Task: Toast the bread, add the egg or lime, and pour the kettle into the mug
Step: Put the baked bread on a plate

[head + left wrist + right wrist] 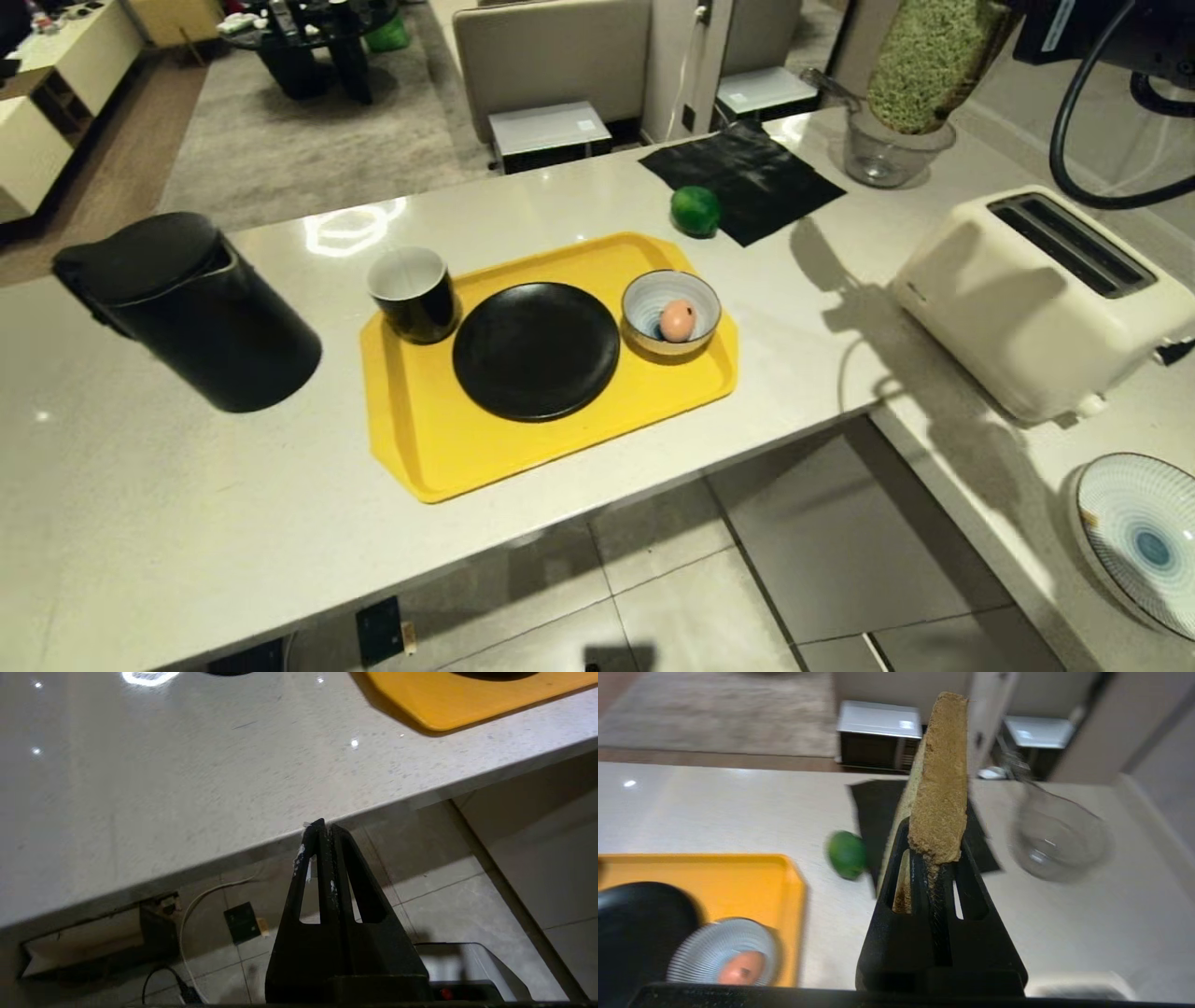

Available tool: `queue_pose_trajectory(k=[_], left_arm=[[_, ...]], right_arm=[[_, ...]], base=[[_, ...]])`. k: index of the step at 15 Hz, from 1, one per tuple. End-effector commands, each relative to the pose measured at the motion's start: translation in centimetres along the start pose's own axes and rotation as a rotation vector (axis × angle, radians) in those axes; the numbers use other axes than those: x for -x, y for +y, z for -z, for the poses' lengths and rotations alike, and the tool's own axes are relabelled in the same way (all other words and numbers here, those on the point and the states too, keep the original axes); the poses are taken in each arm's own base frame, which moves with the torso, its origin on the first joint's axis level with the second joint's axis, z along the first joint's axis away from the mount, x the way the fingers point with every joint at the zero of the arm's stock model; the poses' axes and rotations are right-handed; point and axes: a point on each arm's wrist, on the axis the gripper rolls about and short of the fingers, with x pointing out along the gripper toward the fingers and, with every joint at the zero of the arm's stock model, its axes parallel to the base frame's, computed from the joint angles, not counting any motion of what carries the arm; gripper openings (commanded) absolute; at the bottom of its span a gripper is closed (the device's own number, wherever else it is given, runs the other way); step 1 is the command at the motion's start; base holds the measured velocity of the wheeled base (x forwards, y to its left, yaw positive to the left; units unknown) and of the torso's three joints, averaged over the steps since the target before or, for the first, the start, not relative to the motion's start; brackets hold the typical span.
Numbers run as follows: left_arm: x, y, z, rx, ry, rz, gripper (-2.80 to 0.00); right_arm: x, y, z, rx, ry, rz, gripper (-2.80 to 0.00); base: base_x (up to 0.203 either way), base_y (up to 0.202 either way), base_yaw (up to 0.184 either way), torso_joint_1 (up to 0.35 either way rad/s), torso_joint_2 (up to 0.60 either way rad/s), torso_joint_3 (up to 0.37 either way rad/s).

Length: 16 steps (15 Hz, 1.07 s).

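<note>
The right gripper (937,858) is clenched on the bread (941,788), pinching the slice by one edge and holding it upright above the counter (560,201), over the black mat (747,177) and glass jug (887,149) in the head view; the slice looks light, soft and crumbly, so a grip near the crust edge, as here, seems wise, and too hard a squeeze could dent it; the toaster (1036,289) stands to the right with its slots bare, so toasting is not yet done; the lime (695,210) sits beside the mat; the kettle (187,308) and mug (413,291) wait left; an egg (677,320) lies in the striped bowl (653,289) on the yellow tray (448,448); the left gripper (322,833), fingers pressed together and empty, hangs by the counter edge.
</note>
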Motion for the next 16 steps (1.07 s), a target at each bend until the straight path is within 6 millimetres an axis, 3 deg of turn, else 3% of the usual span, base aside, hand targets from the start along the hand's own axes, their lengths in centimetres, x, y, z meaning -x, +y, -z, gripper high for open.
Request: queue_pose_trajectory(k=[1,6,8,16], left_arm=[[0.0,0.0,0.0,0.0,-0.001,-0.001,-2.8],[0.0,0.0,0.0,0.0,-0.001,-0.001,-2.8],[0.0,0.0,0.0,0.0,-0.001,-0.001,-2.8],[0.0,0.0,0.0,0.0,0.0,-0.001,-2.8]], right_arm=[[0.0,0.0,0.1,0.001,0.001,-0.003,-2.8],[0.2,0.3,0.1,0.0,-0.004,-0.071,-2.8],[0.6,1.4,0.5,0.012,0.007,-0.129,-2.8],[1.4,9.9,2.3,-0.033,0.061,-0.415,-2.8]], base=[[0.004,-0.011,0.143,0.003,0.0,0.003],[0.0,-0.001,0.033,0.002,0.0,0.001],[0.0,0.0,0.0,0.0,0.0,0.0],[0.0,0.0,0.0,0.0,0.0,0.0]])
